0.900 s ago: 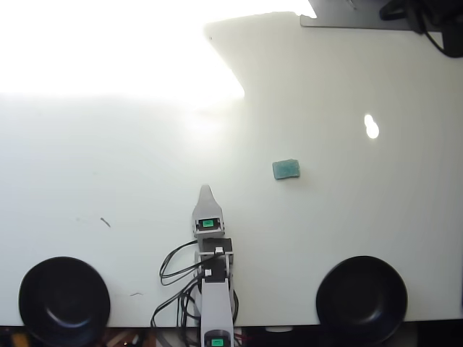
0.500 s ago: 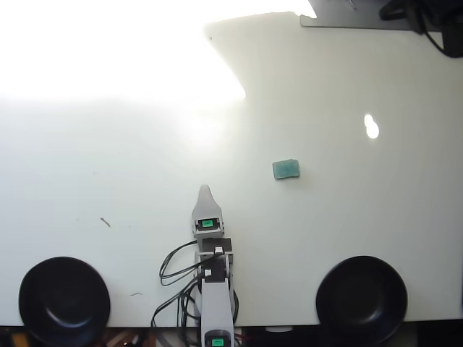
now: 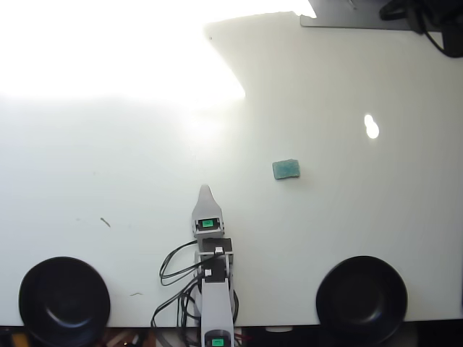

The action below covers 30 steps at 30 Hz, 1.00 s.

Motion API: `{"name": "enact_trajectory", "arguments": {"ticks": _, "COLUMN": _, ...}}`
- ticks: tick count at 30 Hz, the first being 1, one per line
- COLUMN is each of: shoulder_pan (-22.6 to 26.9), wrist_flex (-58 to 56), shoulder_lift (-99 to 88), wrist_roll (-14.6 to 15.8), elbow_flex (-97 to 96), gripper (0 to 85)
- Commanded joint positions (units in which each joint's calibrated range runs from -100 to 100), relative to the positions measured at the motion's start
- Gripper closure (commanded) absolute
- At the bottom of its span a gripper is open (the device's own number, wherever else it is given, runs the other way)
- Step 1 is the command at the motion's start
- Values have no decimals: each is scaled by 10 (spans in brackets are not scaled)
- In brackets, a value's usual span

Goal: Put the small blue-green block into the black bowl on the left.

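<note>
- Teal, the small blue-green block (image 3: 286, 169) lies flat on the white surface (image 3: 145, 181), right of centre in the overhead view, touching nothing.
- Down at the lower left corner sits the black bowl (image 3: 64, 301), well apart from the block.
- A second black bowl (image 3: 362, 298) sits at the lower right, nearer the block.
- Between the two bowls the grey arm reaches up from the bottom edge, green lights on its body, black cables looping at its left.
- Its jaws (image 3: 206, 190) show as a single tip pointing up, short of the block and to its left, holding nothing visible; whether they are apart or together cannot be told.
</note>
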Motion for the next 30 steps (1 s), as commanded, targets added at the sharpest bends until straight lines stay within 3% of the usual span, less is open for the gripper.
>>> {"name": "enact_trajectory", "arguments": {"ticks": 1, "shoulder_pan": 0, "wrist_flex": -2, "shoulder_lift": 3, "wrist_roll": -1, "elbow_flex": -17, "gripper": 373}}
{"name": "enact_trajectory", "arguments": {"ticks": 26, "shoulder_pan": 1, "wrist_flex": -22, "shoulder_lift": -7, "wrist_roll": -1, "elbow_flex": -7, "gripper": 376}}
{"name": "enact_trajectory", "arguments": {"ticks": 30, "shoulder_pan": 1, "wrist_flex": -65, "shoulder_lift": -16, "wrist_roll": 7, "elbow_flex": 29, "gripper": 376}}
